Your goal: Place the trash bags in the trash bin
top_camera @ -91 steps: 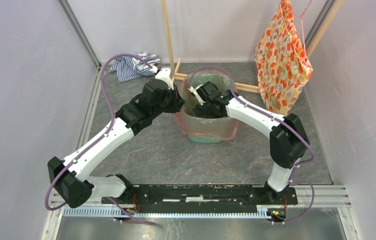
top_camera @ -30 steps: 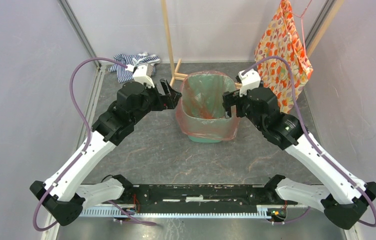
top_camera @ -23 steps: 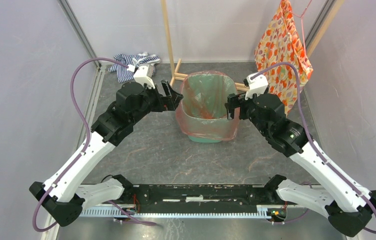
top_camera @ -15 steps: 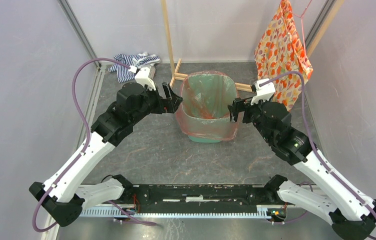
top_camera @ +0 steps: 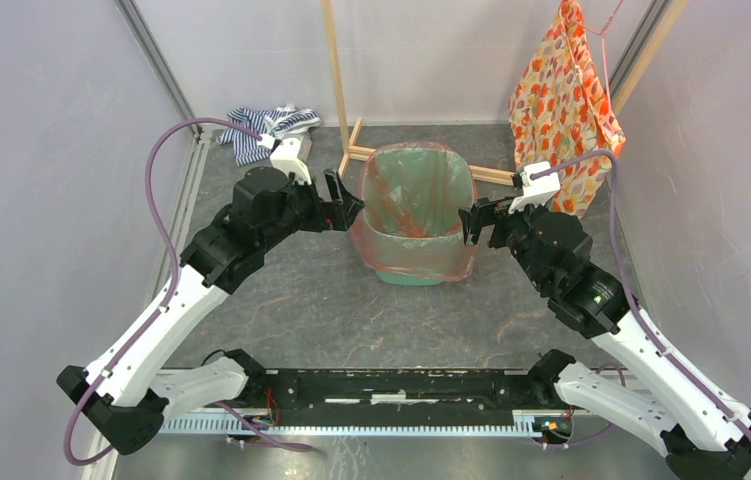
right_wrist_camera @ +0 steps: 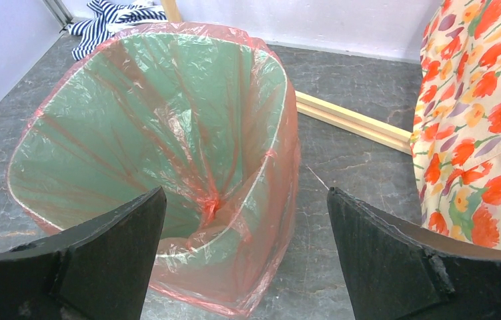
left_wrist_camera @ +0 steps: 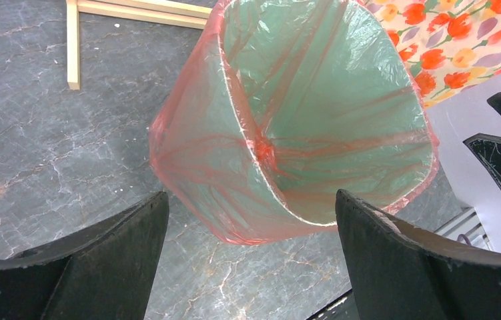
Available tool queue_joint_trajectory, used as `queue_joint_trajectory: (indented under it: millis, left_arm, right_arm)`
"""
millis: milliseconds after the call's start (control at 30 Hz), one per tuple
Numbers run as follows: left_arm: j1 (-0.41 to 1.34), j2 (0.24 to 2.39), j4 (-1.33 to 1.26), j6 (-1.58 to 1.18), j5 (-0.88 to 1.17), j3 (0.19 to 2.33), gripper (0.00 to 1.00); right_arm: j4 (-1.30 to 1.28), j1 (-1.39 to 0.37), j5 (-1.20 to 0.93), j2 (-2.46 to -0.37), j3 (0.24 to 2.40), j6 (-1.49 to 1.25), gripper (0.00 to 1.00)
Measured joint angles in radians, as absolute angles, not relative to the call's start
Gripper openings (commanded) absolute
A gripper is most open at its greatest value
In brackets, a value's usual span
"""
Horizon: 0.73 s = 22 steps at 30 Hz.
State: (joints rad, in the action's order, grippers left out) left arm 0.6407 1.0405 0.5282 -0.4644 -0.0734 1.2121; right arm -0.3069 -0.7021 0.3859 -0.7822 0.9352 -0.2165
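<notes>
The mint-green trash bin [top_camera: 413,275] stands mid-floor, lined with the thin red-orange trash bag [top_camera: 406,255], whose edge is folded down over the rim on the outside. In the left wrist view the trash bag [left_wrist_camera: 194,153] drapes the bin's [left_wrist_camera: 314,100] outer wall and lines its inside. From the right wrist the bag [right_wrist_camera: 281,200] wraps the bin [right_wrist_camera: 141,113] the same way. My left gripper [top_camera: 345,200] hovers open just left of the bin, holding nothing. My right gripper [top_camera: 474,216] is open just right of it, also holding nothing.
An orange floral cloth [top_camera: 561,130] hangs at the back right, close behind the right gripper. A wooden stand [top_camera: 336,80] with floor bars rises behind the bin. A striped cloth [top_camera: 261,130] lies in the back left corner. Walls close in on both sides.
Both grippers have drawn back from the bin's mouth to its sides. The right arm swung outward over the last second; the left shifted slightly. The bag stays on the bin.
</notes>
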Motion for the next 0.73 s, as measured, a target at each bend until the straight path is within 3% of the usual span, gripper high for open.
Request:
queue_joint_trajectory:
  millis: [733]
  left_arm:
    - [0.641,1.007,0.537,-0.464,-0.143,1.212,1.00]
  right_arm:
    - [-0.308,-0.702,0.387,-0.780,0.934,-0.216,0.98]
